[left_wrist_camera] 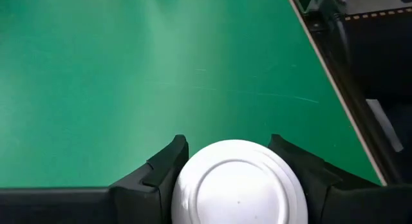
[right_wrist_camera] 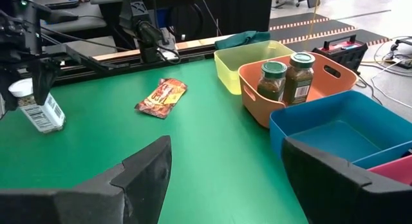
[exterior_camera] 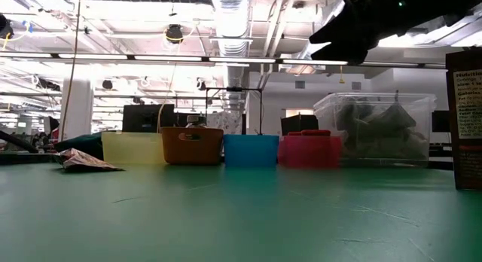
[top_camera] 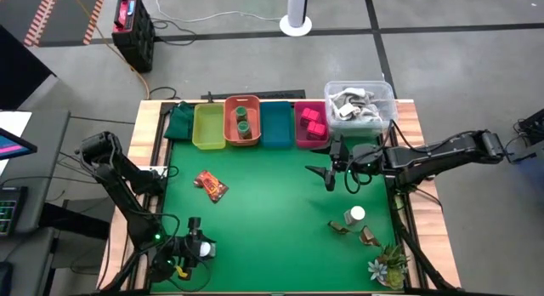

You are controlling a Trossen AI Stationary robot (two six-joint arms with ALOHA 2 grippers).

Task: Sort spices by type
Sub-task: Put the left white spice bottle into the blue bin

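Note:
My left gripper (top_camera: 197, 247) stands at the table's near left corner, shut on a white-capped round jar (left_wrist_camera: 238, 185), which also shows in the right wrist view as a labelled jar (right_wrist_camera: 40, 112). My right gripper (top_camera: 338, 179) hovers open over the mat's right half, in front of the pink bin, touching nothing. The orange bin (top_camera: 242, 122) holds two green-lidded jars (right_wrist_camera: 286, 78). Pink blocks (top_camera: 313, 124) lie in the pink bin. One sachet (top_camera: 212, 185) lies flat on the mat. Another white-capped jar (top_camera: 355, 215) and brown sachets (top_camera: 367, 236) sit near the right edge. My left gripper pinches the jar at its white cap (left_wrist_camera: 193, 179) between its two fingers (left_wrist_camera: 161, 172), coming in at a slant. The labelled body (right_wrist_camera: 45, 118) hangs below the fingers, slightly tilted. Whether its bottom rests on the mat I cannot tell.
A yellow bin (top_camera: 208, 124) stands left of the orange one, and a clear open box (top_camera: 359, 105) stands at the far right corner. A small green spiky plant (top_camera: 389, 266) stands at the near right corner. The mat's middle (top_camera: 272, 211) is open green surface.

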